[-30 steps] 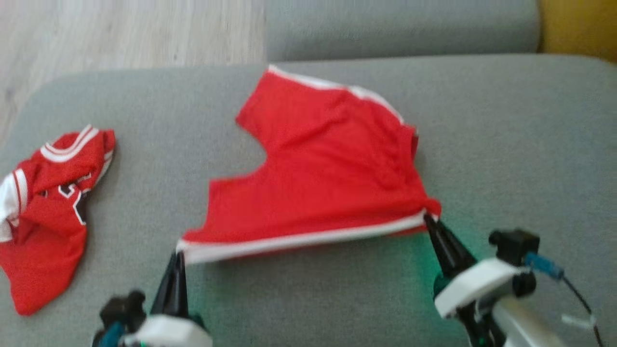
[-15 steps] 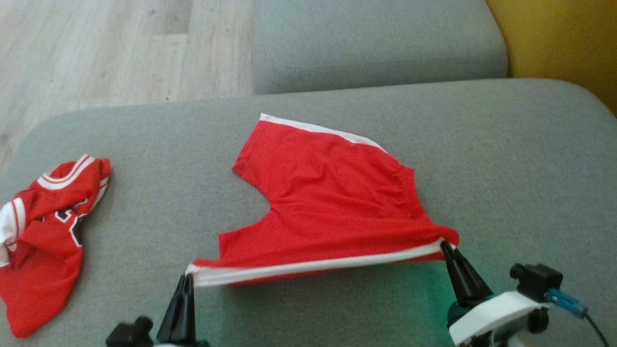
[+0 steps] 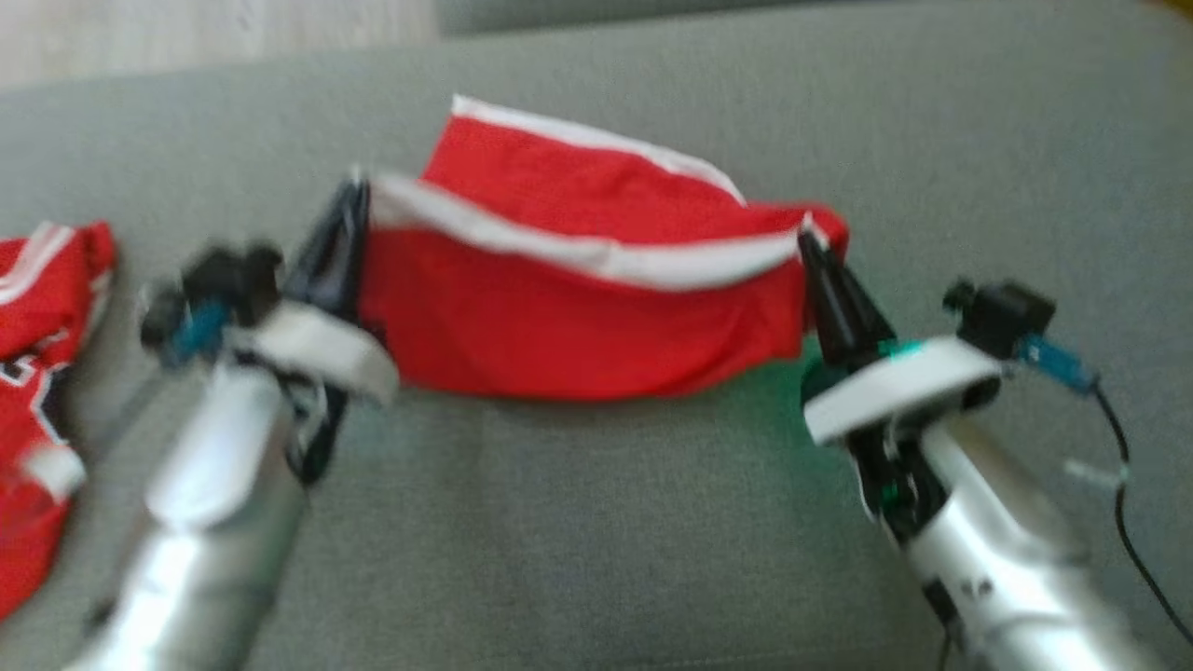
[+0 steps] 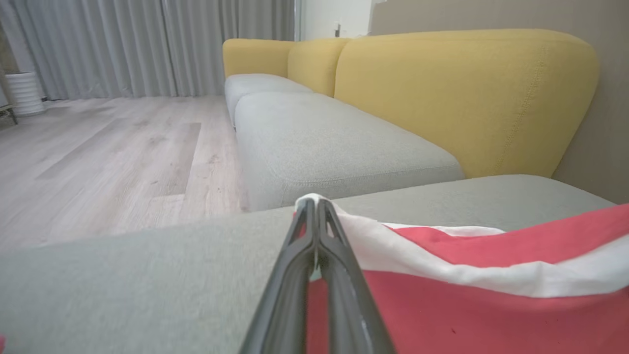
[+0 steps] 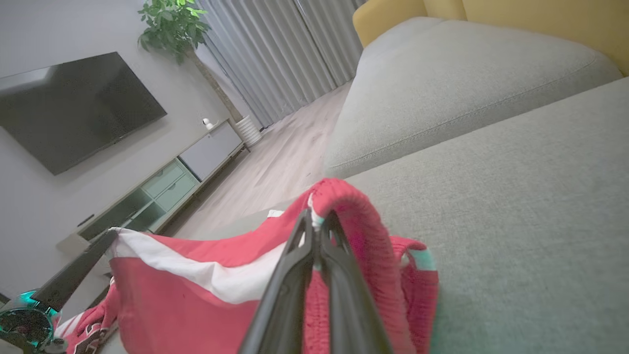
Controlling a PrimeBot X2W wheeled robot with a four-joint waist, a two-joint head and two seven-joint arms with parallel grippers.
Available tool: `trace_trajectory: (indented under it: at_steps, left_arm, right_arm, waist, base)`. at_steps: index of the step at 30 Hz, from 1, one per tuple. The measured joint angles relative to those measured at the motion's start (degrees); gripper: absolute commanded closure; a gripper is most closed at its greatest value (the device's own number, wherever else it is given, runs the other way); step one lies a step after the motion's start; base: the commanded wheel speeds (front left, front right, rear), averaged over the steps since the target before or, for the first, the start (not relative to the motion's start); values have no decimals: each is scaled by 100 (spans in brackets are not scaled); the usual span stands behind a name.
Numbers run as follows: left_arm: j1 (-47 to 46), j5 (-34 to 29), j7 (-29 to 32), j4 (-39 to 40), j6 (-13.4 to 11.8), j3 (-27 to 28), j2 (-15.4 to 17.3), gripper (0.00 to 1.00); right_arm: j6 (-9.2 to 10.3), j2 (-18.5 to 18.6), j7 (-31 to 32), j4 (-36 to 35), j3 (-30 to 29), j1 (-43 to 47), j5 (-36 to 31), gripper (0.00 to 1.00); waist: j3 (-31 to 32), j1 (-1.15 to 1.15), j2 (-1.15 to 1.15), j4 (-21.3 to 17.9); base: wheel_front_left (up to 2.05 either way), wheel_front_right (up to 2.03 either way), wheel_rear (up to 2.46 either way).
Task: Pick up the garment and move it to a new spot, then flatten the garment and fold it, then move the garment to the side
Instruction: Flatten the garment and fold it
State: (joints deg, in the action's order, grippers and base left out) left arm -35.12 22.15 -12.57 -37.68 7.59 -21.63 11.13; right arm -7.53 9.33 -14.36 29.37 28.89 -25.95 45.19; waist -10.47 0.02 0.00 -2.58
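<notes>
The garment (image 3: pixel 578 280) is a pair of red shorts with white side stripes, on the grey sofa cushion (image 3: pixel 606 522). Its near edge is lifted and carried over its far half, which still lies flat. My left gripper (image 3: pixel 357 191) is shut on the leg-hem corner of the near white stripe; that pinch shows in the left wrist view (image 4: pixel 314 209). My right gripper (image 3: pixel 803 238) is shut on the waistband corner, and its fingers pinch the end of the white stripe there. The lifted cloth (image 5: pixel 196 290) sags between the two grippers.
A crumpled red jersey (image 3: pixel 37 317) with white trim lies at the cushion's left edge. A second grey seat cushion (image 4: pixel 319 142) and yellow backrests (image 4: pixel 467 93) lie beyond, with wood floor (image 4: pixel 108 152) to the left. Across the room stand a TV (image 5: pixel 73 108), a cabinet and a plant.
Both grippers have lifted the near striped edge and swung it away over the rest of the shorts. The head camera has shifted too, so both forearms now show.
</notes>
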Motion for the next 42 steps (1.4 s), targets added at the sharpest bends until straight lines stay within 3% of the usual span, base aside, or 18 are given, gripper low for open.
trace_trajectory:
  at_steps: [6, 13, 23, 24, 25, 26, 27, 28, 34, 42]
  left_arm:
    - [-1293, 489, 46, -511, 0, -745, 352, 100]
    - [-2215, 784, 31, -1081, 0, -1339, 706, 100]
    - [-2725, 1099, -121, -1781, 1, -1621, 751, 100]
    - [-2746, 1115, -136, -1808, 1, -1640, 749, 100]
    - [-2776, 1115, -168, -1846, 1, -1662, 743, 100]
    - [-2815, 1115, -171, -1891, 1, -1690, 728, 93]
    - [-2836, 1116, -172, -1935, 1, -1692, 709, 37]
    - [-2838, 1117, -178, -1984, 1, -1696, 689, 0]
    - [-2784, 1215, -188, -2175, -2, -1623, 603, 0]
    - [-1918, 1204, -188, -2060, -165, -1162, 313, 0]
  right_arm:
    - [0, -216, 0, 498, -155, -667, 198, 100]
    - [0, -401, 0, 538, -200, -1100, 280, 100]
    - [0, -534, 0, 458, -415, -1233, 261, 100]
    - [0, -536, 0, 443, -432, -1233, 261, 90]
    - [0, -536, 0, 412, -432, -1233, 265, 68]
    - [0, -536, 0, 371, -426, -1233, 285, 21]
    - [0, -537, 0, 326, -425, -1233, 334, 0]
    - [0, -537, 0, 286, -402, -1233, 361, 0]
    - [0, -538, -1, 182, -360, -1223, 207, 0]
    - [0, -538, -2, -94, -923, -868, -950, 0]
  waist:
    - [-617, 0, 0, -185]
    - [-1153, -1, 0, -480]
    - [-1637, -2, 0, -886]
    - [-1662, -2, 0, -904]
    - [-1685, -2, 0, -916]
    - [-1702, -2, 0, -922]
    - [-1712, -2, 0, -920]
    - [-1713, -2, 0, -914]
    - [-1640, -2, 0, -845]
    - [-1359, -3, 0, -709]
  base:
    - [0, 0, 0]
    - [0, 0, 0]
    - [0, 0, 0]
    - [0, 0, 0]
    - [0, 0, 0]
    - [0, 0, 0]
    - [0, 0, 0]
    - [0, 0, 0]
    - [0, 0, 0]
    - [0, 0, 0]
